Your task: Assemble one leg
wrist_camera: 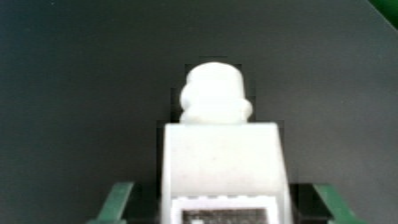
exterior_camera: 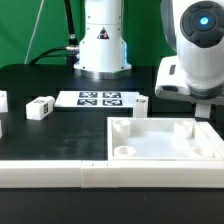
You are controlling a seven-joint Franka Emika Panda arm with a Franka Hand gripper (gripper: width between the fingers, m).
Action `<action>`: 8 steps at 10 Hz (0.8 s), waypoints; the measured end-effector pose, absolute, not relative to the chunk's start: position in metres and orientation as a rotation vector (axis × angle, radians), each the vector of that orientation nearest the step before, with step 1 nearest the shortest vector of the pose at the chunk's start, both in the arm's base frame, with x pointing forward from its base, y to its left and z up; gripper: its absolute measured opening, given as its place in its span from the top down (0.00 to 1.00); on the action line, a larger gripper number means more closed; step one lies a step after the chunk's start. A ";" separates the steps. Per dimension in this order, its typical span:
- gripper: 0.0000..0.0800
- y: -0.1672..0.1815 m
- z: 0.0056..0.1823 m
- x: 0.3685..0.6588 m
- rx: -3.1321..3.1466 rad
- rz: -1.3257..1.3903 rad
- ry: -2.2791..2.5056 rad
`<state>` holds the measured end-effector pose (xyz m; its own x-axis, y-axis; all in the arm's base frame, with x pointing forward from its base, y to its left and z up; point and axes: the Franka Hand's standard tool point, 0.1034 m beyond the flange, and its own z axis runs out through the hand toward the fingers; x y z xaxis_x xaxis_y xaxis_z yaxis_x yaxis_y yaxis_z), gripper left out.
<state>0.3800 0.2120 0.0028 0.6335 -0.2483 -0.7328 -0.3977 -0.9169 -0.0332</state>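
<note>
In the wrist view a white leg lies lengthwise between my fingers, its rounded peg end pointing away from the camera and its black-and-white tag face towards the camera. My gripper straddles it. The green fingertips are at both its sides, and the jaws are closed on it. In the exterior view my gripper's white hand hangs low behind the far right of the tray. The fingers are hard to make out there, but this leg shows just below the hand.
A second leg lies on the black table at the exterior view's left, with another white part at the edge. The marker board lies before the robot base. A long white rail runs along the front.
</note>
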 end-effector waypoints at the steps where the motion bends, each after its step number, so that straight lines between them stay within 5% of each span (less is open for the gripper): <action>1: 0.64 0.212 0.003 0.380 -2.662 1.151 0.533; 5: 0.64 0.208 0.005 0.381 -2.659 1.155 0.520; 8: 0.64 0.170 0.052 0.397 -2.640 1.200 0.476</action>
<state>0.3965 0.1705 0.0518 0.6181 -0.2054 -0.7588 -0.3704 -0.9275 -0.0506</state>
